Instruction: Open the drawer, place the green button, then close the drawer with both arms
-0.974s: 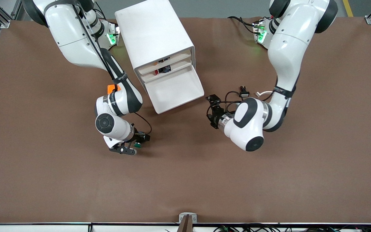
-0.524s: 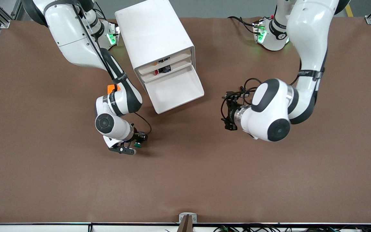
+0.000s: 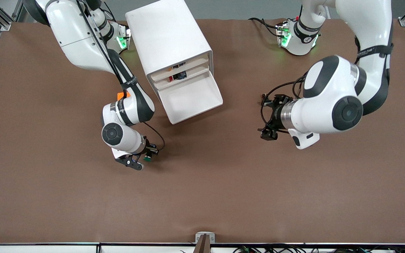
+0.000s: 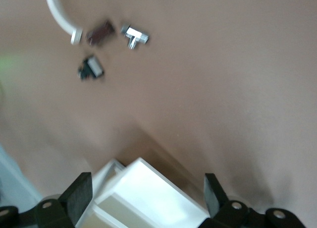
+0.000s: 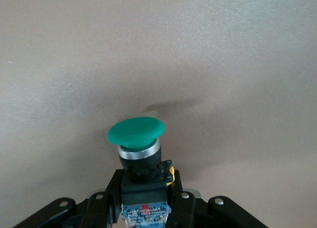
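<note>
Down near the middle of the table (image 3: 47, 196), the right gripper (image 3: 142, 160) has its two fingers clamped on the black body of the button (image 5: 137, 153), whose green cap points away from the wrist; in the front view the cap shows as a green spot at the fingertips. It sits nearer the front camera than the cabinet (image 3: 172, 52), well apart from it. The right arm reaches down from its base, elbow bent, forearm crossing an orange cube (image 3: 123, 95), the wrist turned low over the tabletop.

The left gripper (image 3: 271, 117) hangs in the air over bare table toward the left arm's end, its fingers (image 4: 79, 196) spread wide with nothing between them. The left arm is folded high, the wrist pointing mostly down. The drawer (image 3: 192, 96), third down, stands pulled out, its tray bare. Small parts (image 4: 106, 39) lie on the table in the left wrist view.
</note>
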Controlling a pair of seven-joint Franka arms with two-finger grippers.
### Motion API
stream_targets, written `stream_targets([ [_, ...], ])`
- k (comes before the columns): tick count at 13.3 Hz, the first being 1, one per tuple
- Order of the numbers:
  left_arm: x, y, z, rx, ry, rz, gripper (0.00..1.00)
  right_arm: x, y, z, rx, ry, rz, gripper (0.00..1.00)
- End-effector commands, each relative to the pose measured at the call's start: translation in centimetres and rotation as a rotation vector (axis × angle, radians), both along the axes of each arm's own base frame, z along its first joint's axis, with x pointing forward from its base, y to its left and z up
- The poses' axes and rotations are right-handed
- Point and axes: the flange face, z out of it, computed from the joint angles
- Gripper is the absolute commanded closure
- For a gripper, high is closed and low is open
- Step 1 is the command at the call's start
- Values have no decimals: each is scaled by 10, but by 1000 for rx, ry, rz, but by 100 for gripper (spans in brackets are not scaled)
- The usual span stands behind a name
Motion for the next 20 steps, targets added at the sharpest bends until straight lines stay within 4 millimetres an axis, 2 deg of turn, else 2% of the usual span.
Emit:
stream_targets([
  [1, -13, 9, 24, 17, -62, -173, 1, -3, 6, 68, -14, 68, -102, 100],
  [3, -16, 10, 26, 27, -80, -267, 1, -11, 9, 100, -34, 103, -212, 99],
  [5, -20, 6, 26, 42, -70, -295, 1, -27, 28, 122, -34, 140, -329, 98],
  [6, -21, 5, 25, 61, -76, -316, 0, -34, 36, 126, -43, 152, -385, 98],
  [7, -25, 2, 33, 49, -96, -373, 0, -45, 53, 129, -50, 162, -426, 97],
  [9, -25, 5, 37, 16, -119, -490, 0, -64, 85, 130, -79, 176, -537, 97],
  [13, -23, 7, 41, 16, -166, -635, 0, -106, 120, 127, -114, 175, -697, 96],
  [15, -22, 8, 38, 19, -181, -736, 0, -133, 149, 120, -112, 156, -764, 96],
  [18, -19, 11, 34, -4, -202, -811, 0, -150, 170, 118, -112, 149, -831, 93],
  [20, -19, 11, 29, -14, -215, -855, 0, -163, 182, 108, -92, 131, -858, 88],
])
